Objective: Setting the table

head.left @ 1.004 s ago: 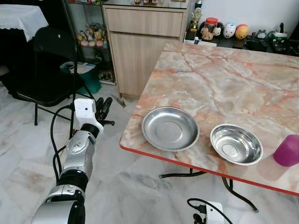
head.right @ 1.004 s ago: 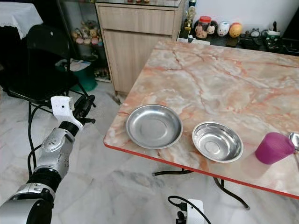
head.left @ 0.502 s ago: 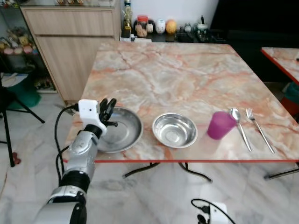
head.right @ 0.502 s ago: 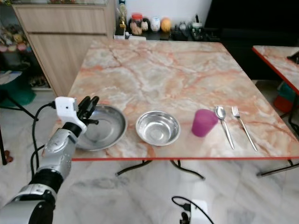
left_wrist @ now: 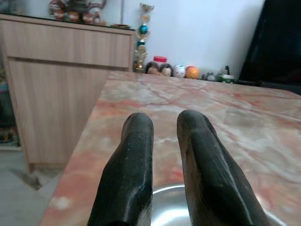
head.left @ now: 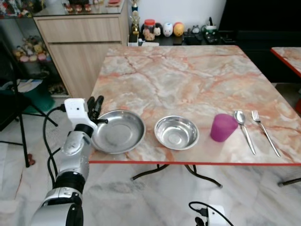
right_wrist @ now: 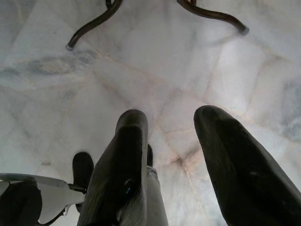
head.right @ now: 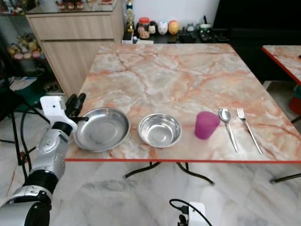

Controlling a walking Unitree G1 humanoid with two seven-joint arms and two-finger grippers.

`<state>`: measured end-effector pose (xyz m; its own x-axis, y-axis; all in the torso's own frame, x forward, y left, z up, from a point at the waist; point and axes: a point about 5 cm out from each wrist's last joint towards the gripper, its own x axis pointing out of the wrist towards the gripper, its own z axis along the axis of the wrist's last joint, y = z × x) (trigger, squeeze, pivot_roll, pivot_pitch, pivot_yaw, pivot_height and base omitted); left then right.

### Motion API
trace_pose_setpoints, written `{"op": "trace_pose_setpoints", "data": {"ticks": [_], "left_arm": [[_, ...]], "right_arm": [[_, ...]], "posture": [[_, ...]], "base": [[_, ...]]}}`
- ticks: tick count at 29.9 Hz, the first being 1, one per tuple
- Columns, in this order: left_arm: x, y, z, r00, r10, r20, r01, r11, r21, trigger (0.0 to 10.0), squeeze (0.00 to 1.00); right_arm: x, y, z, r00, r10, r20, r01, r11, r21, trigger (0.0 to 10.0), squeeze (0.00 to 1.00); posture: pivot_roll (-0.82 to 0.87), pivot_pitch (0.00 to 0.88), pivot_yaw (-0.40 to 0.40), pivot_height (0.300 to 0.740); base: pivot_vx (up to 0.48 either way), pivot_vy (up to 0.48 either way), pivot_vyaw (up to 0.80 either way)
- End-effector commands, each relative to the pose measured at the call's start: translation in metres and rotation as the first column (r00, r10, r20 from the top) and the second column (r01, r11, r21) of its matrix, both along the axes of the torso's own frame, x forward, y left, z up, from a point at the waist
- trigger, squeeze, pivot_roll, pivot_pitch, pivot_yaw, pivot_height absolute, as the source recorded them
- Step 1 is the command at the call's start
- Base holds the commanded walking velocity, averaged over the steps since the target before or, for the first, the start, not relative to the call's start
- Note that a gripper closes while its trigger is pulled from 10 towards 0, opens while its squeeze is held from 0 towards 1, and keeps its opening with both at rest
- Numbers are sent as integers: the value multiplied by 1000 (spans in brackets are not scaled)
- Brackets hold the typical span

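a shallow, shiny steel plate [head.left: 118, 132] is seen at the near left corner of the marble table [head.left: 188, 84], beside a steel bowl [head.left: 176, 132]. no writing can be read. the left gripper [head.left: 94, 104] is held just beside the plate's left rim, its fingers narrowly parted and empty. the right gripper [right_wrist: 169, 155] hangs over the floor, parted.

You get bright, even daylight, soft glare on the counter [head.left: 197, 89], sharp focus, dark at 1 o'clock.
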<state>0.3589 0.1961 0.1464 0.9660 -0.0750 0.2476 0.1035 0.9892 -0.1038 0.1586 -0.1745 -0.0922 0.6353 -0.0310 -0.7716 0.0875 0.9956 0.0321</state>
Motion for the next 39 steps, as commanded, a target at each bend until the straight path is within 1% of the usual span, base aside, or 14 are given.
{"op": "trace_pose_setpoints", "data": {"ticks": [1, 3, 4, 6, 14, 18, 24, 30, 33, 34, 35, 37, 38, 39], "left_arm": [[2, 1, 6, 1000, 9, 12, -9, 1000, -1, 10000, 0], [2, 0, 6, 1000, 7, 11, -7, 1000, -5, 10000, 0], [2, -1, 5, 1000, 4, 9, -4, 1000, -4, 10000, 0], [2, -1, 4, 1000, 3, 5, -3, 1000, -12, 10000, 0], [2, -2, 3, 1000, 1, 2, -1, 1000, -9, 10000, 0], [2, -4, 3, 1000, -8, 2, 8, 1000, 10, 10000, 0], [1, -6, 3, 1000, -22, 5, 22, 999, 28, 10000, 0], [-2, -19, -5, 994, -106, -34, 106, 994, 6, 10000, 0], [-4, -22, -13, 991, -117, -66, 113, 992, -48, 10000, 0], [-5, -24, -17, 988, -126, -93, 118, 989, -86, 10000, 416], [-7, -28, -25, 977, -164, -138, 144, 979, -142, 10000, 1000], [-9, -35, -35, 953, -220, -209, 187, 968, -167, 10000, 1000], [-9, -36, -35, 950, -223, -218, 188, 967, -170, 10000, 1000], [-8, -35, -35, 951, -212, -226, 168, 965, -200, 10000, 1000]], "right_arm": [[0, 1, 0, 1000, 15, 4, -15, 1000, -2, 10000, 0], [0, 1, 0, 1000, 9, -1, -9, 1000, -7, 10000, 0], [-2, 0, -1, 999, -40, -3, 40, 999, 16, 10000, 0], [-1, 1, -1, 1000, -19, -2, 19, 1000, 7, 10000, 0], [-2, 1, -1, 1000, -15, -4, 15, 1000, 13, 10000, 0], [-2, 1, -1, 1000, -9, -6, 9, 1000, 13, 10000, 0], [-2, 2, -1, 1000, -10, -6, 10, 1000, 15, 10000, 0], [-2, 2, -1, 1000, -9, -8, 9, 1000, 16, 10000, 0], [-3, 2, -1, 1000, -8, -9, 8, 1000, 17, 10000, 0], [-3, 2, -1, 1000, -8, -9, 8, 1000, 17, 10000, 0], [-3, 2, -2, 1000, -7, -10, 7, 1000, 17, 10000, 0], [-3, 2, -2, 1000, -6, -11, 6, 1000, 17, 10000, 0], [-3, 2, -2, 1000, -6, -11, 6, 1000, 17, 10000, 0], [-3, 2, -2, 1000, -5, -12, 5, 1000, 17, 10000, 0]], "posture": [[100, 0, -8, 740], [101, 0, -9, 740], [101, 0, -8, 740], [99, 0, -8, 740], [101, 0, -9, 740], [102, 0, -9, 740], [99, 0, -6, 740], [101, 0, -2, 740], [100, 0, -1, 740], [101, 0, 0, 740], [100, 0, 1, 740], [100, 0, 1, 740], [100, 0, 1, 740], [102, 0, 2, 740]], "base": [[0, 0, 800], [0, 0, 734], [0, 0, 0], [0, 358, 0], [0, 313, 0], [0, 307, 0], [0, 0, 0], [0, 0, 0], [0, 0, 0], [0, 0, 0], [0, 0, 0], [0, 0, 0], [0, 0, 0], [0, 0, 0]]}}
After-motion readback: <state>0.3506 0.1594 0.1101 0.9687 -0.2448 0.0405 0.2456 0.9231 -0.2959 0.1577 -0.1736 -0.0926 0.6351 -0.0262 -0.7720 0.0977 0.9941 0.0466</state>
